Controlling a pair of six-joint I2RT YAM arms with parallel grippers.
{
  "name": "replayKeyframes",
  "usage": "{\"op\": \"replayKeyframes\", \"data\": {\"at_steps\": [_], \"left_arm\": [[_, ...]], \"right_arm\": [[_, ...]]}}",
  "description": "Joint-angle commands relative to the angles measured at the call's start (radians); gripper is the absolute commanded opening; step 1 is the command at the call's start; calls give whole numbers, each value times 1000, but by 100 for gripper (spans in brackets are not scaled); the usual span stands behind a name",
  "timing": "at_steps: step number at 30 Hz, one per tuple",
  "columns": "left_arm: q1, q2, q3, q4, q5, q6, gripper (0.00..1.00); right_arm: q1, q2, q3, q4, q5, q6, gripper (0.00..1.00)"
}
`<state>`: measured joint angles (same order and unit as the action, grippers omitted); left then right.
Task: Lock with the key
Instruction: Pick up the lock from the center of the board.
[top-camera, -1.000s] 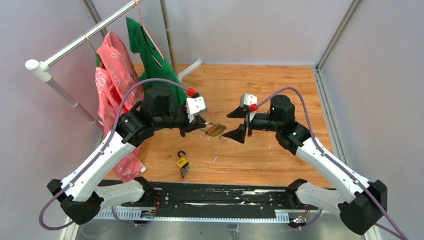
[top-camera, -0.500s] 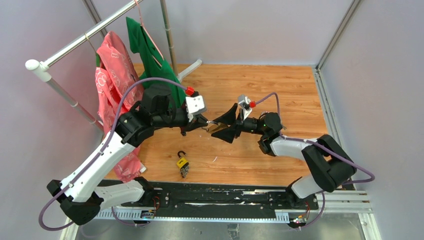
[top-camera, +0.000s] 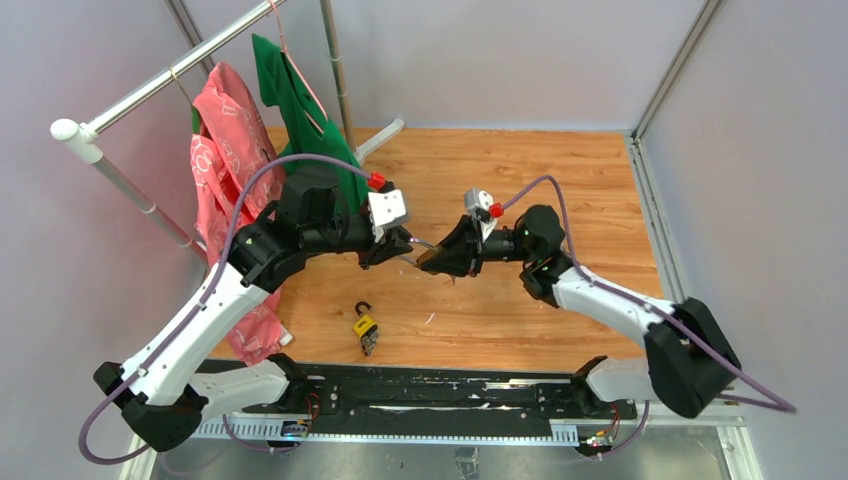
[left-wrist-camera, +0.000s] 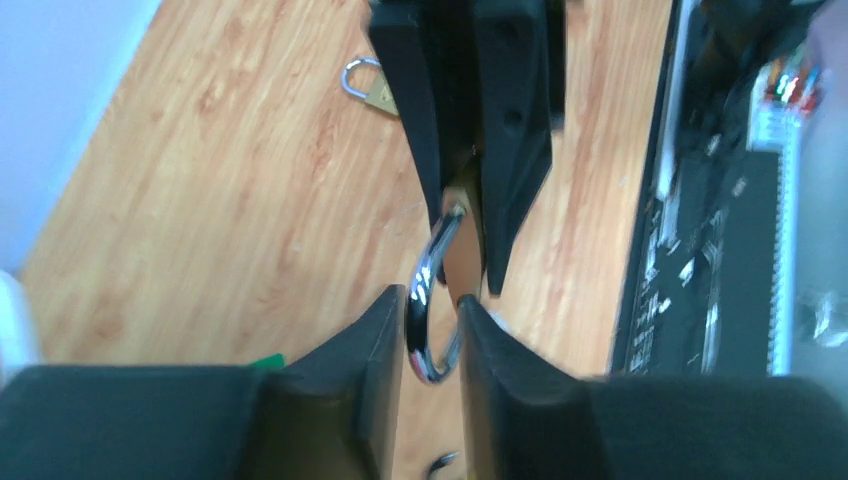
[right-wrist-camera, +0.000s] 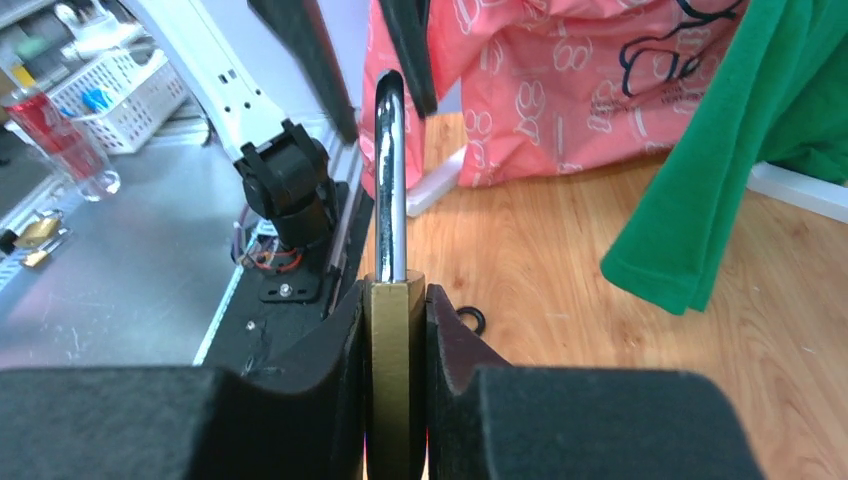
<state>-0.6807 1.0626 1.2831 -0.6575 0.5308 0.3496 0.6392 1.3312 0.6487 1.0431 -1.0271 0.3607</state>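
Two robot arms meet in mid-air above a wooden surface (top-camera: 560, 170), sharing one brass padlock (right-wrist-camera: 395, 335) between them. The left fingers (top-camera: 398, 246) are nearly closed, but starting to open around the padlock's silver shackle loop. The right fingers (top-camera: 443, 258) are pressed flat against both sides of the brass body, with the shackle rising straight up from between them in the right wrist view.

This is a change from the earlier views. A second ago the right fingers were spread wide and stood apart from the padlock, which hung from the left arm alone. Half a second ago they had moved in, still open, to either side of it. Now they are clamped on it, and the right arm is stretched further toward the left. The left arm has barely moved.

A second padlock (top-camera: 366, 327) lies on the surface nearer the arm bases, below the meeting point and well apart from it. Whether a key is in it cannot be told.

At the left, a pink garment (top-camera: 225, 140) and a green garment (top-camera: 295, 95) hang from a white rail (top-camera: 120, 105).
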Motion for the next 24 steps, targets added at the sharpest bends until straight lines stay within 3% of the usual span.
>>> {"op": "replayKeyframes", "data": {"at_steps": [1,4,9,17,24], "left_arm": [[3,18,-3,-131,71,126,52],[1,4,-15,-161,74,182,59],[0,23,16,-143,-22,201,60],[-16,31,12,-121,4,175,52],[-64,27,-14,-84,45,122,60]], "right_arm": [[23,-163,243,-920,72,-569,0],[54,-188,397,-1325,181,-815,0],[145,-168,567,-1630,381,-990,0],[235,-168,685,-1710,493,-1060,0],[242,-159,703,-1696,517,-1065,0]]}}
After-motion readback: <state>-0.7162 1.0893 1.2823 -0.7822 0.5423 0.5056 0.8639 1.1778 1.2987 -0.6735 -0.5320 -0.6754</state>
